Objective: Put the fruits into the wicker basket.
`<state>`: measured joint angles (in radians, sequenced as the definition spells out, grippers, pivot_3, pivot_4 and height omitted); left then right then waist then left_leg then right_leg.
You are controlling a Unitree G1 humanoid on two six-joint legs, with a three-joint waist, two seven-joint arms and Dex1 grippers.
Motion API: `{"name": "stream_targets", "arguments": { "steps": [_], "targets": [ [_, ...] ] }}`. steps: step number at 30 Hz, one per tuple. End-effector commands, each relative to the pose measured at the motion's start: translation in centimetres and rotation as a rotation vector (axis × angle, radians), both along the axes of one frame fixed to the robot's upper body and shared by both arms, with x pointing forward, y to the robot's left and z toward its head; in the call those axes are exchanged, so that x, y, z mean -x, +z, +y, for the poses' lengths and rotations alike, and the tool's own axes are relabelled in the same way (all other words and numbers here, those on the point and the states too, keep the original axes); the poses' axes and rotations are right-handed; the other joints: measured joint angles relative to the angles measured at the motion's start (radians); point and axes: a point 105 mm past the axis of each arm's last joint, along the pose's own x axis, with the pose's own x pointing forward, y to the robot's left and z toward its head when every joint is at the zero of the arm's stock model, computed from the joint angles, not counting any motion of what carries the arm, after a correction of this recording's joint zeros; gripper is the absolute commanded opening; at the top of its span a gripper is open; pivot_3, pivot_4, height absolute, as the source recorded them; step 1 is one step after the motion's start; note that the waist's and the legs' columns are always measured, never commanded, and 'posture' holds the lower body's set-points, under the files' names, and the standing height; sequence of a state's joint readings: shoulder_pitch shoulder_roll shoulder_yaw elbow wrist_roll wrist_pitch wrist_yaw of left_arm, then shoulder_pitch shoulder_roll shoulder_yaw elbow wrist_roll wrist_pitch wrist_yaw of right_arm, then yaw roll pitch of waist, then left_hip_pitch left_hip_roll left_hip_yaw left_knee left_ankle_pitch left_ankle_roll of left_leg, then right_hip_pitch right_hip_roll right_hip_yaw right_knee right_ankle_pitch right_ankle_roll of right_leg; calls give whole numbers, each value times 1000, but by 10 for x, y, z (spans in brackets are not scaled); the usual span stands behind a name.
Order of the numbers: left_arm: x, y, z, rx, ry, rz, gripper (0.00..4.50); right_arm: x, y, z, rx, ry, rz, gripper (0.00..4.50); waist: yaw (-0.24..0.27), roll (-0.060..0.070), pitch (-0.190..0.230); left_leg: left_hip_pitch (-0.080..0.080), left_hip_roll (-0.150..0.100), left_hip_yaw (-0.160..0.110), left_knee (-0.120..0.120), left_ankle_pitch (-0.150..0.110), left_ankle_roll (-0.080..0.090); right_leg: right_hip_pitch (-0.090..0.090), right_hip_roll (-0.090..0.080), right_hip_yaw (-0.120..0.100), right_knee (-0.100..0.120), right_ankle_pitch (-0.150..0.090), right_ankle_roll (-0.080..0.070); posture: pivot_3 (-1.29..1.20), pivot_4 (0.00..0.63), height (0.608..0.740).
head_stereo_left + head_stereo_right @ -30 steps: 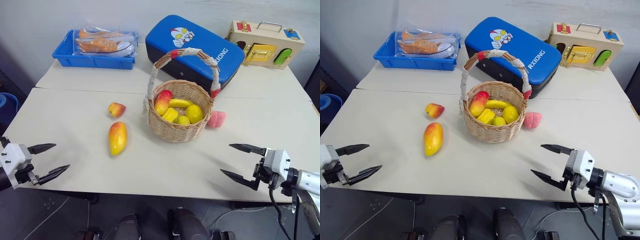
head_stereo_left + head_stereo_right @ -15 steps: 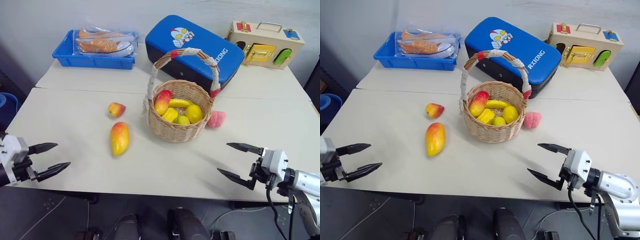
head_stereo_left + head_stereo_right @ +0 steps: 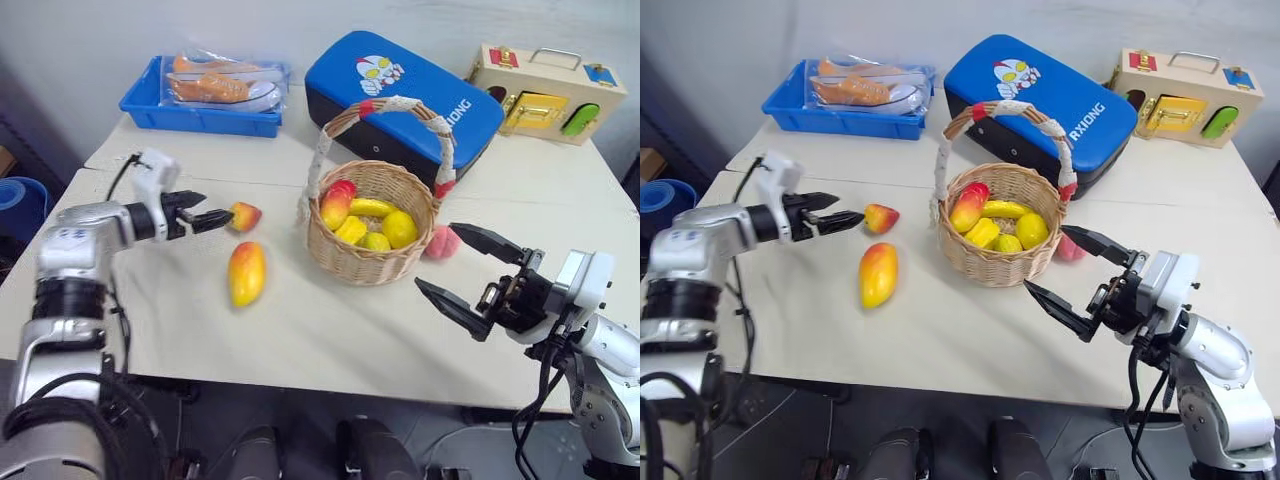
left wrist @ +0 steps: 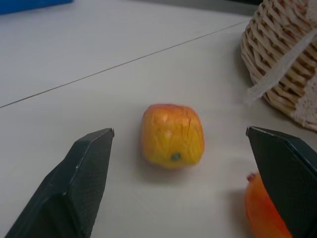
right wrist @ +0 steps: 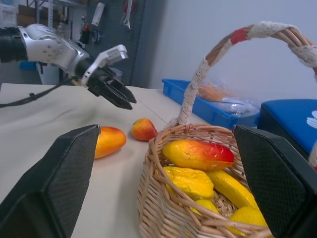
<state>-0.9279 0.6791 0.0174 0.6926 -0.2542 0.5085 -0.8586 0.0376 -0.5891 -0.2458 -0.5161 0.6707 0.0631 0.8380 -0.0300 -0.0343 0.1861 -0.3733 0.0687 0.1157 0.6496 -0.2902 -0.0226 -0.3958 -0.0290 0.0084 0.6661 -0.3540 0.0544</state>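
A: Where was the apple (image 3: pixel 245 216)?

B: On the table (image 3: pixel 330 330), just ahead of the left gripper (image 3: pixel 212 216), lying in line with the gap between its fingers. The jaws were spread wide and held nothing. From the wrist view the apple (image 4: pixel 173 135) sat centred between the two pads, so I judged the gripper was lined up to close on it.

A: And the other fruits?

B: The mango (image 3: pixel 246 273) lay just beside that gripper, nearer the robot than the apple. The peach (image 3: pixel 443 243) was on the right side of the basket (image 3: pixel 372 222), touching or nearly touching its wall, and just beyond the right gripper (image 3: pixel 472 270), which was also fully open and empty. That gripper seemed to be waiting there for the peach.

A: Was the basket already in use?

B: Yes, several yellow and red fruits were inside it, under the arched handle (image 3: pixel 385 110).

A: Anything in the way?

B: The mango was close enough to the left fingers that a careless closing might nudge it. The handle would have to be cleared when dropping fruit in. Farther off, beyond both grippers, stood a blue tray (image 3: pixel 200 118) of wrapped shoes (image 3: pixel 225 84), a blue case (image 3: pixel 405 95) and a wooden box (image 3: pixel 550 95).
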Motion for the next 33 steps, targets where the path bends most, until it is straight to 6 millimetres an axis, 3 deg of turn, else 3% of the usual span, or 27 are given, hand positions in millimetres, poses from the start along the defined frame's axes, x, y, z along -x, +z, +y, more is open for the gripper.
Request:
{"name": "stream_targets", "arguments": {
  "steps": [1,8,10,16,18,21,24,27,33],
  "targets": [
    [-15,-1,-3,-23,27,-14,4500,8,2,2,1,-3,-41,4452,0,0,0,0,0,1,0,0,0,-1,1,0,0,0,0,0,150,740],
    [-27,-31,-2,-126,81,4,4500,13,-7,2,-3,-18,-36,4452,1,-1,0,2,3,4,1,0,-2,-2,2,1,3,0,0,0,150,740],
    [-25,-32,-2,-124,62,5,4110,14,-8,0,-3,-24,-37,4500,3,-1,1,1,2,3,3,0,-2,-2,2,1,4,0,0,0,150,740],
    [-20,-1,11,-62,22,-198,2543,14,-13,-7,-40,-50,-25,4500,1,-1,1,1,2,4,3,0,-2,-1,2,1,4,0,0,0,150,740],
    [-12,10,17,-68,-28,-287,2543,14,-14,-8,-28,-54,-21,4500,-2,-1,1,2,3,4,2,0,-2,-1,2,1,5,0,0,0,150,740],
    [14,39,10,-22,-233,-433,2543,14,-15,-11,-18,-73,-13,4500,0,-1,1,3,4,5,2,0,-3,-2,2,1,7,0,0,0,150,740],
    [48,60,-17,-34,-495,-468,2543,13,-14,-20,-11,-121,-16,4500,4,-1,1,2,3,4,3,1,-3,-2,2,0,7,0,0,0,150,740],
    [75,61,-65,-82,-673,-462,2543,12,-7,-35,-33,-212,-42,4500,13,-1,1,2,2,2,4,0,-2,0,0,0,7,0,0,0,150,740],
    [73,54,-132,-106,-645,-485,2543,13,2,-48,-48,-301,-59,4500,26,0,0,4,1,2,5,-1,0,3,1,3,5,-1,1,0,150,740]
  ]
}}
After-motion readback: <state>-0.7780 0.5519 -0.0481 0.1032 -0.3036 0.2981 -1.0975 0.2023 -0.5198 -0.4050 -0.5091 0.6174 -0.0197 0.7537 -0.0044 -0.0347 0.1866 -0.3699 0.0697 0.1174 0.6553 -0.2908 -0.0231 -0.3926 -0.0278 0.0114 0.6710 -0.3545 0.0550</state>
